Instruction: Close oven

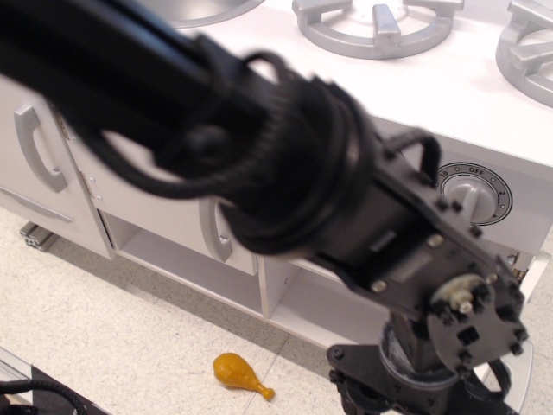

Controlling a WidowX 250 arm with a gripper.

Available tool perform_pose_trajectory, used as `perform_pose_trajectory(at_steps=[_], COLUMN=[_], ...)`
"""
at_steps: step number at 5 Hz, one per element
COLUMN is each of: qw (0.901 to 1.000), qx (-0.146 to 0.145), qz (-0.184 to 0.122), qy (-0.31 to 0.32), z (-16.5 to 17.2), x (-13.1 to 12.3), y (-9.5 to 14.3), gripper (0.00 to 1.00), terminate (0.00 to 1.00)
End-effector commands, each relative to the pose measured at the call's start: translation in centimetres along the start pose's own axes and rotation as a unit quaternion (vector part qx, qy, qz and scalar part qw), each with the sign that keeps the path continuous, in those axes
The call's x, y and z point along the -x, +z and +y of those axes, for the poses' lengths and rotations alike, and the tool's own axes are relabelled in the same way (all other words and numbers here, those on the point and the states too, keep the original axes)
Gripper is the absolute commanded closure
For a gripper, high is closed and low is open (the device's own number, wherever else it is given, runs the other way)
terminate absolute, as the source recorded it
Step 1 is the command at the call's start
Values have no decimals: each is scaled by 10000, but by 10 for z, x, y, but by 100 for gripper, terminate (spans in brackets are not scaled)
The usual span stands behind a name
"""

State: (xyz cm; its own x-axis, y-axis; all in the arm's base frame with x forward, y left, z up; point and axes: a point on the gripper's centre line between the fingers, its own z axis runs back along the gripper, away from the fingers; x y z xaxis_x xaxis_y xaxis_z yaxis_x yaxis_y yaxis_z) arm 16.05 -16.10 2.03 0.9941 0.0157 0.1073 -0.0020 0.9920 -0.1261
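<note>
Speckled beige flooring [112,337] is spreading beneath a white toy kitchen [259,78], and most of that kitchen is lying hidden behind the black robot arm [259,147], which is sweeping in from the upper left and blurring across the middle of the view. The arm is covering the oven [302,303], so only the lower white floor of its cavity and a sliver of its right edge with a metal hinge [516,278] are showing below the control panel; part of the open door itself can be made out at the right edge. The gripper [415,393] is sitting at the bottom right, in front of the oven's lower right corner, and is being cut off by the picture's lower edge, so whether its fingers are apart or together cannot be told. To the left, a white cupboard door with a vertical grey handle [39,147] is standing plainly visible, while a second grey handle [213,235] is peeking out under the arm. Up top, two grey burner grates [376,22] are being cropped by the frame. One grey control knob [471,194] is remaining uncovered, with "OFF" reading clearly on its dial ring above smaller numerals too fine to read. A small orange toy chicken drumstick [242,374] is lying on the floor just in front of the oven.
</note>
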Motion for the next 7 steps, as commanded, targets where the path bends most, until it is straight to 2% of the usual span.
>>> perform_pose_trajectory(at_steps=[1, 2, 3, 4, 5, 6, 7], qw=[9999, 9983, 9962, 9925, 9908, 9906, 9918], qx=[-120, -364, -517, -840, -917, -878, -923], qz=[-29, -244, -326, -392, -456, -283, -63], qy=[76, 392, 614, 801, 890, 1010, 878], z=[7, 30, 54, 83, 101, 106, 101], x=[-1, -11, -22, -37, -53, -52, -34], y=[-18, -17, -4, 8, 35, 54, 45], gripper=[0, 0, 0, 0, 0, 0, 0], terminate=[0, 0, 0, 0, 0, 0, 0])
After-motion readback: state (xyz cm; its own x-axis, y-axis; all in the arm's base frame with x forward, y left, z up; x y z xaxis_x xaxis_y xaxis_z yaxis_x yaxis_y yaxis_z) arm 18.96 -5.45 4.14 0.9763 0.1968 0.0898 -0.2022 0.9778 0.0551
